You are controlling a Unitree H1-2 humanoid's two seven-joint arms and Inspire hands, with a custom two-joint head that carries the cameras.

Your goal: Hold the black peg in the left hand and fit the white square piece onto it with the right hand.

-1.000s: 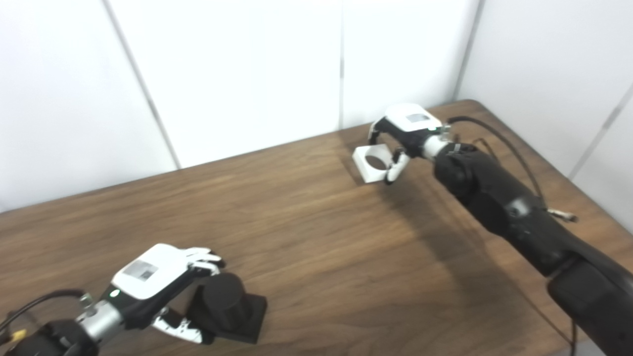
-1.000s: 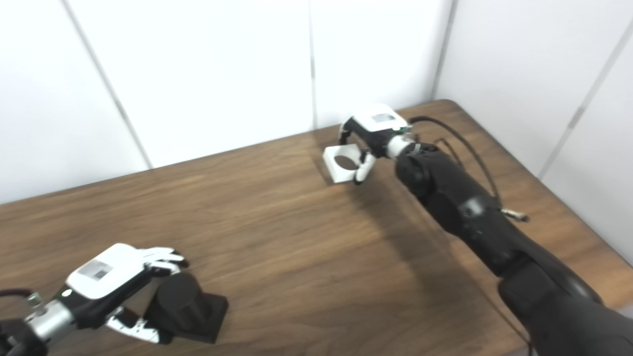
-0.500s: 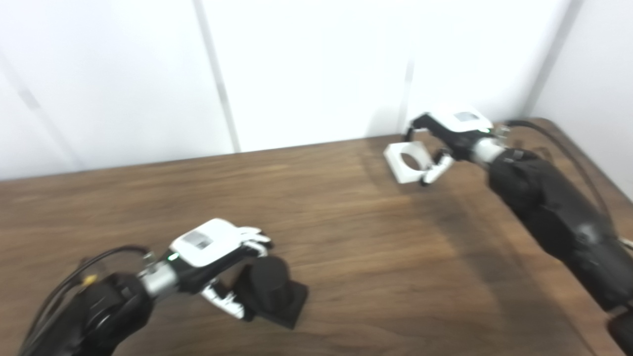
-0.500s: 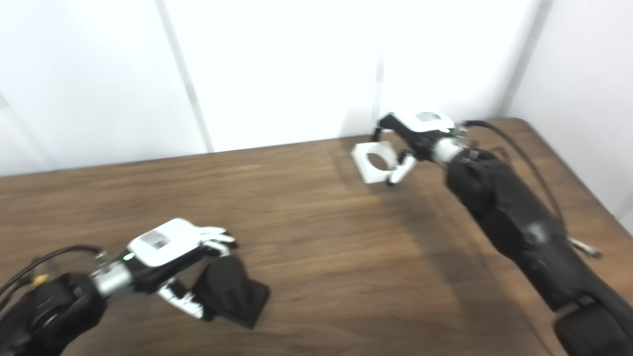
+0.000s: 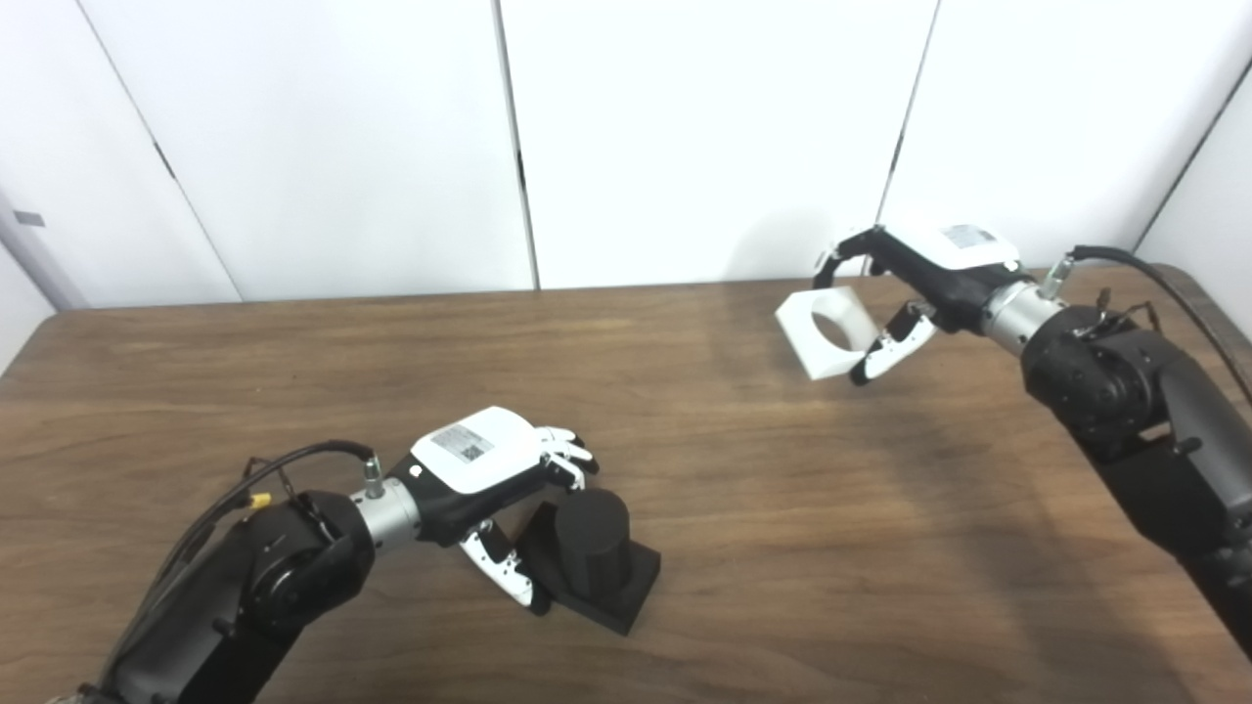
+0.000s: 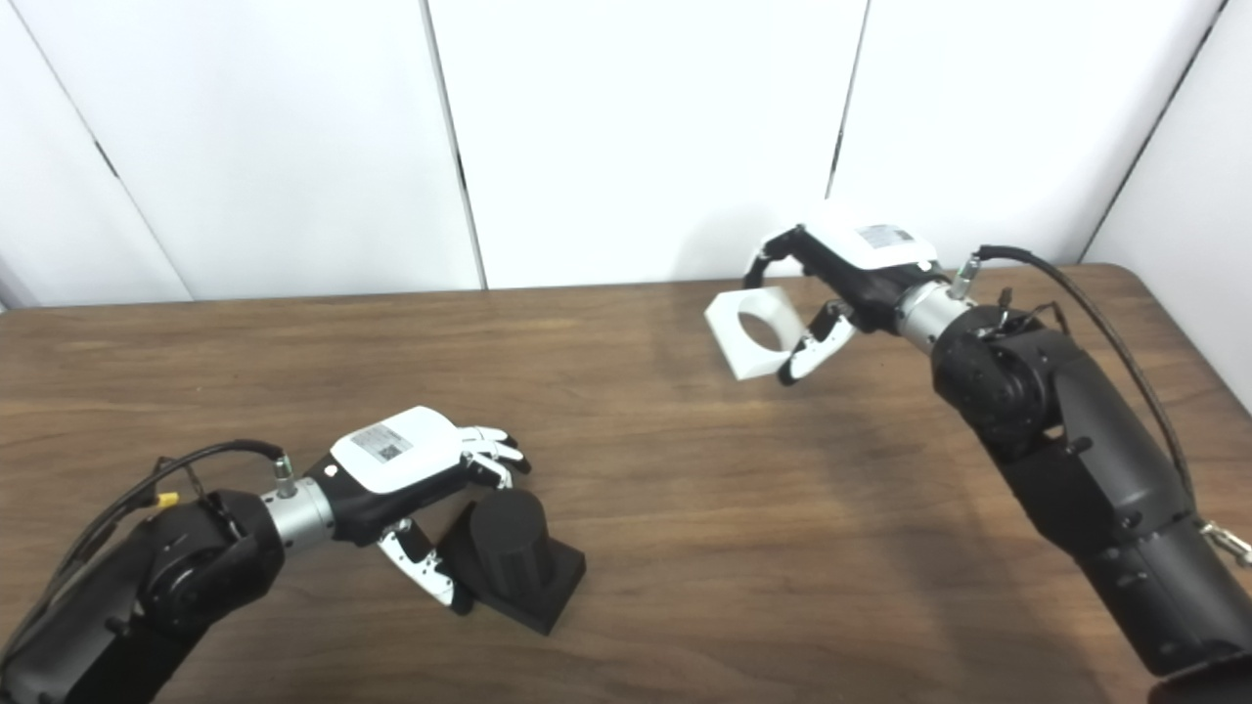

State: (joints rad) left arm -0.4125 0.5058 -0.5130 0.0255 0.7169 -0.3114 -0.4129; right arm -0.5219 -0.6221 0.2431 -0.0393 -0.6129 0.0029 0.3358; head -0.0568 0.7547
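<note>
Gripping white square piece [image 5: 827,332], right hand [image 5: 915,284] hovers above table [image 5: 782,508].

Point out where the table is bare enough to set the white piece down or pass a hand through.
Bare wood runs across the middle of the table, between the black peg and the white square piece, and along the far left side. It is crowded at the near left, where the left hand curls beside the peg, and at the far right around the right hand.
</note>
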